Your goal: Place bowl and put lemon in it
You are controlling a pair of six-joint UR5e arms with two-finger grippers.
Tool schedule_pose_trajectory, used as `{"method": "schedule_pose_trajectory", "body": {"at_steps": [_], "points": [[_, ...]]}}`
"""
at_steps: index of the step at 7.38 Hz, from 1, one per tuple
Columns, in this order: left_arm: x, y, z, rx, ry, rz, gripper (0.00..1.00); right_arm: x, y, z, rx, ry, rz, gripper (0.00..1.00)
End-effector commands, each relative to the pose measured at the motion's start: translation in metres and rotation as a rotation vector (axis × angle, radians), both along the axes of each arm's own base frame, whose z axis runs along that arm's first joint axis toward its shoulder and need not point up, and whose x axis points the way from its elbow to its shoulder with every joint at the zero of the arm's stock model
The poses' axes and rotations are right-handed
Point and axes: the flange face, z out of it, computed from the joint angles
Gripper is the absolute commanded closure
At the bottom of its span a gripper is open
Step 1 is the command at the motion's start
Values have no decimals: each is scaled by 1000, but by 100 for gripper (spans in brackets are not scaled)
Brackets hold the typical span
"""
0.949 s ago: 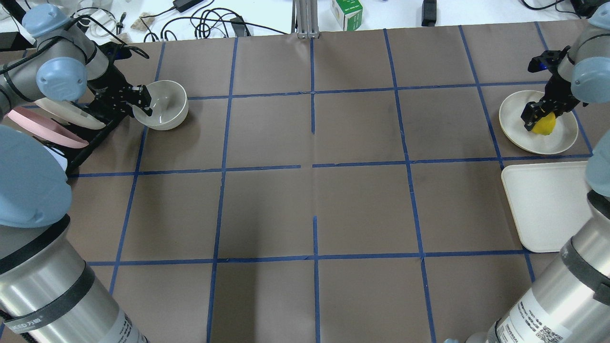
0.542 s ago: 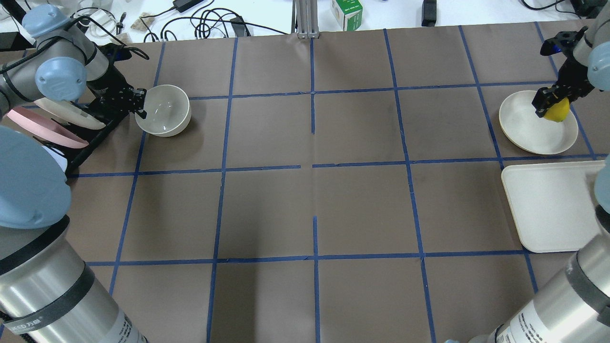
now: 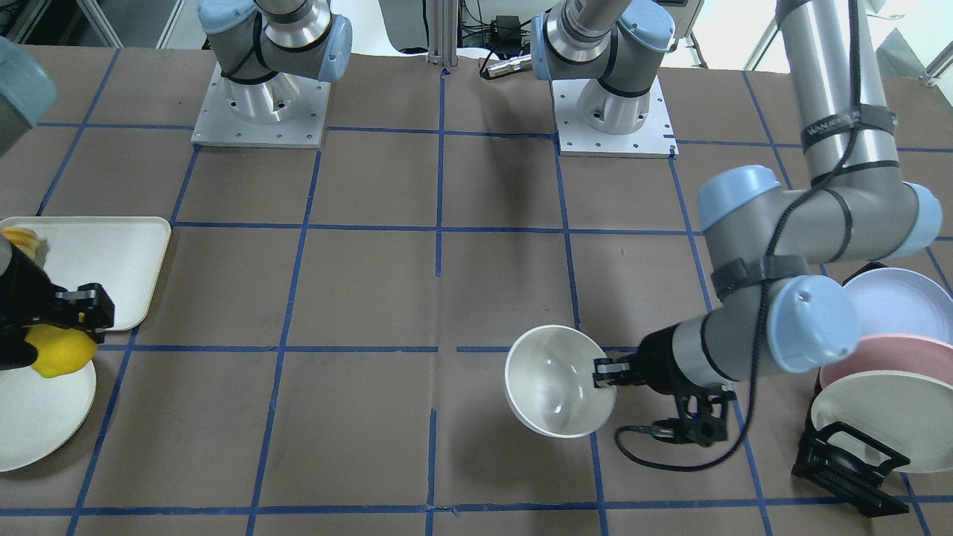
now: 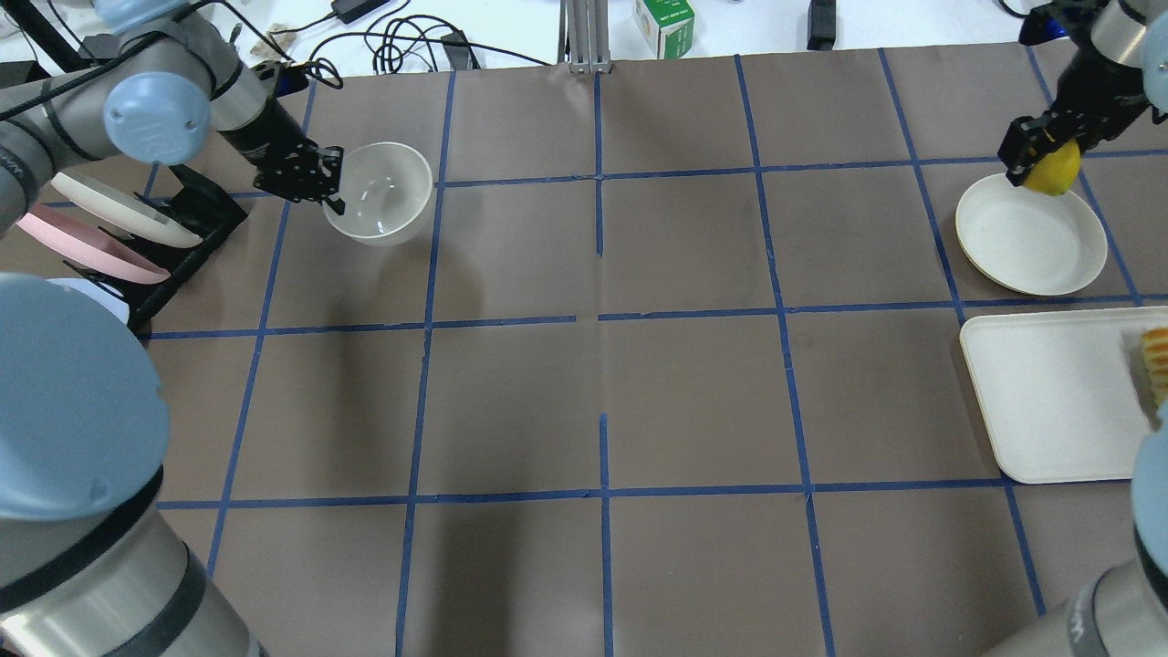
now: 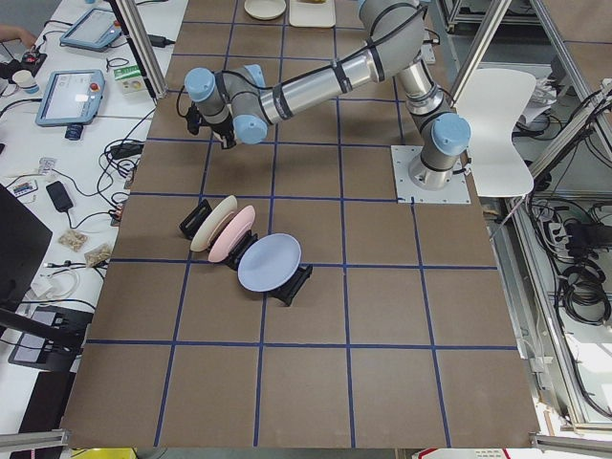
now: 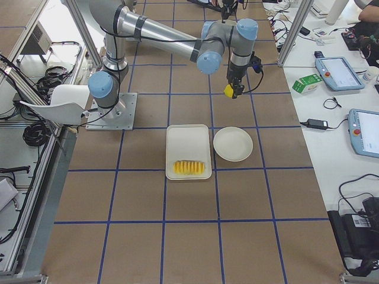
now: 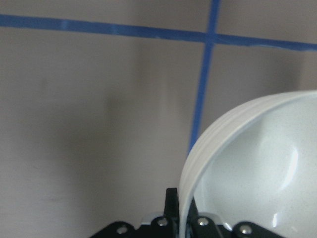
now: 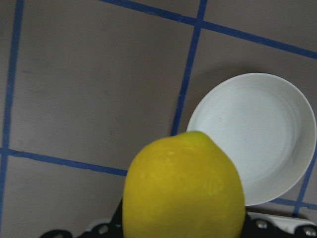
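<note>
The off-white bowl (image 4: 381,193) hangs tilted above the mat, right of the plate rack; it also shows in the front view (image 3: 557,381) and the left wrist view (image 7: 257,173). My left gripper (image 4: 332,193) is shut on its rim, one finger inside and one outside. The yellow lemon (image 4: 1054,172) is held in the air by my right gripper (image 4: 1038,157), over the far edge of a shallow white plate (image 4: 1022,237). The lemon fills the right wrist view (image 8: 183,188) and shows in the front view (image 3: 58,353).
A black rack (image 4: 187,219) with cream, pink and blue plates stands at the left edge. A white tray (image 4: 1040,392) with a ridged, golden bread-like piece (image 4: 1155,360) lies below the shallow plate. Cables and a green box (image 4: 664,26) lie beyond the mat's far edge.
My left gripper has lifted the bowl and carried it right, away from the rack. My right gripper has raised the lemon off the plate and moved it toward the far edge.
</note>
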Motion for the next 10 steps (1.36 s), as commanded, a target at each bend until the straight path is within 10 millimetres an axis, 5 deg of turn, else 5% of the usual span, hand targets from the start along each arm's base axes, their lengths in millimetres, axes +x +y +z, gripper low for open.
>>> {"method": "schedule_pose_trajectory", "body": {"at_steps": [1, 3, 6, 7, 8, 9, 10], "points": [[-114, 60, -11, 4, -4, -42, 100, 75, 8, -6, 1, -24, -52, 91], [-135, 94, -46, -21, -134, -47, 100, 134, 13, -18, 0, -74, -130, 92], [-136, 89, -66, -56, -169, -18, 100, 165, 12, -39, 37, -130, -134, 92], [-134, 87, -62, -68, -172, -16, 90, 183, 15, -45, 49, -142, -154, 93], [-135, 81, -55, -114, -165, -6, 34, 201, 20, -46, 48, -139, -180, 93], [-129, 73, -30, -174, -147, 16, 12, 217, 23, -54, 61, -134, -203, 94], [-118, 69, -19, -173, -153, 34, 1, 233, 24, -54, 38, -139, -198, 94]]}}
